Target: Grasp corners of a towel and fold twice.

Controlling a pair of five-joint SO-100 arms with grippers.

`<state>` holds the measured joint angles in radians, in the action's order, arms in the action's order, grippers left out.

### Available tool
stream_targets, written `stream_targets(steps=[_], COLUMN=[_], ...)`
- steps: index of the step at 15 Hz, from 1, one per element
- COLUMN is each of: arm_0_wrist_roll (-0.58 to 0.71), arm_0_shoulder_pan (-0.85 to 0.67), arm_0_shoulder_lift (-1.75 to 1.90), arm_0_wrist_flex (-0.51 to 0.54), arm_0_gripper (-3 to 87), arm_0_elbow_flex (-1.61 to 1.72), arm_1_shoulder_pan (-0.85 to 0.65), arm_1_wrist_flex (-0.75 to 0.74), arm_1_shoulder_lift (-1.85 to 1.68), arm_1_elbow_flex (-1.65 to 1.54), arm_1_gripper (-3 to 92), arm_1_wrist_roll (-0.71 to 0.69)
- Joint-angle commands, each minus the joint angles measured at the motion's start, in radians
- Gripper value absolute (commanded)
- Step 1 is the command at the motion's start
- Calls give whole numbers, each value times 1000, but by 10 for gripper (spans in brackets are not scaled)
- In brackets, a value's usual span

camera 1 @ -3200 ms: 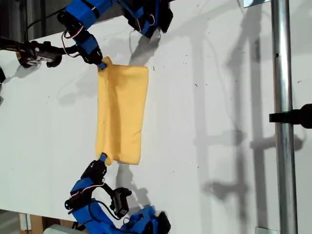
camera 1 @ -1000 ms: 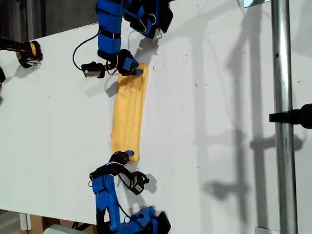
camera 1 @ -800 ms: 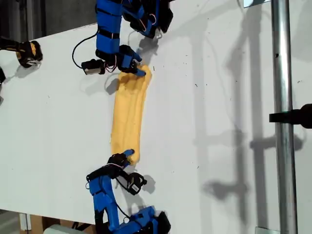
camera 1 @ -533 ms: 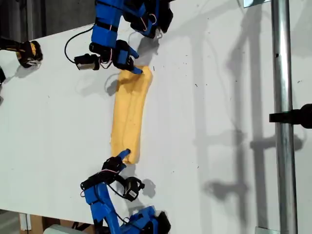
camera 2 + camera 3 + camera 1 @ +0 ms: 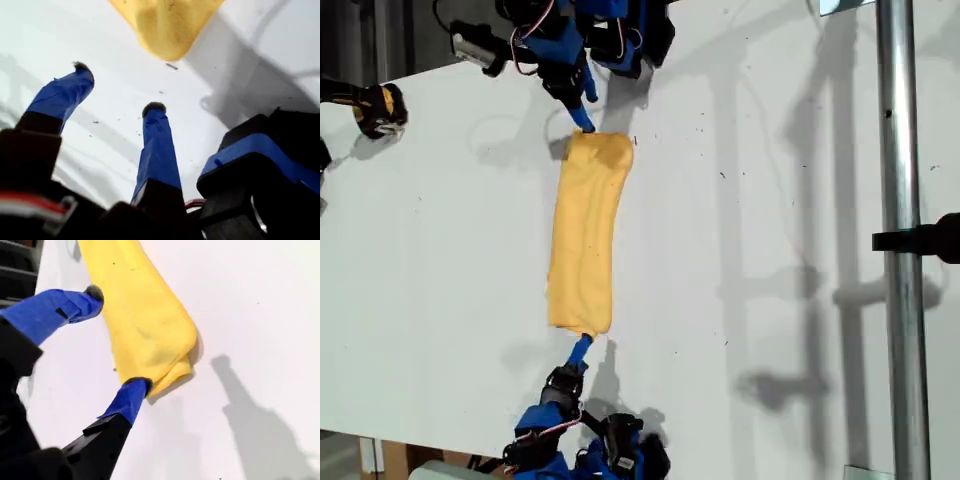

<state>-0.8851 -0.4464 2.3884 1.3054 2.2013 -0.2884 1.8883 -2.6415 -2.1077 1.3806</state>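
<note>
The yellow-orange towel [image 5: 582, 230] lies folded into a long narrow strip on the white table [image 5: 740, 200]. My first gripper [image 5: 582, 112] is the one at the exterior view's top. It stands open just off the towel's upper end. In the first wrist view the rounded towel [image 5: 167, 25] tip lies a short gap beyond my first gripper [image 5: 117, 87]. My second gripper [image 5: 580, 350], at the exterior view's bottom, is open at the towel's lower end. In the second wrist view one fingertip [image 5: 136, 386] hovers over the folded end of the towel [image 5: 145, 325]. A corner sticks out from under the fold.
A vertical metal pole [image 5: 895, 240] with a black clamp [image 5: 925, 238] stands at the exterior view's right. A black and yellow object [image 5: 375, 108] sits at the table's edge at that view's left. Pole shadows fall across the white table.
Both grippers have let go of the towel ends and drawn back, one toward the exterior view's top, the other toward its bottom. The towel now lies still as a narrow strip.
</note>
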Motion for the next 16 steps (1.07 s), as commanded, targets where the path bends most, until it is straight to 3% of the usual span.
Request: stream_targets(steps=[1, 5, 6, 8, 13, 16], arm_0_wrist_roll=[-67, -138, -138, -132, -140, -147], arm_0_shoulder_pan=[104, 298, 333, 360, 379, 380], arm_0_shoulder_lift=[316, 850, 1094, 1089, 1089, 1089], arm_0_wrist_flex=[-83, -235, -179, -141, -173, -160], arm_0_gripper=[214, 186, 174, 167, 158, 156], arm_0_elbow_flex=[212, 586, 673, 696, 736, 736], arm_1_shoulder_pan=[100, 253, 261, 229, -26, -190], arm_1_wrist_flex=[52, 51, 34, 2, -86, -229], arm_1_shoulder_lift=[-98, -69, -64, -52, 204, 307], arm_1_elbow_flex=[-14, -64, -91, -132, -121, -186], arm_1_gripper=[245, 253, 258, 271, 308, 316], arm_1_wrist_roll=[115, 310, 330, 336, 75, -78])
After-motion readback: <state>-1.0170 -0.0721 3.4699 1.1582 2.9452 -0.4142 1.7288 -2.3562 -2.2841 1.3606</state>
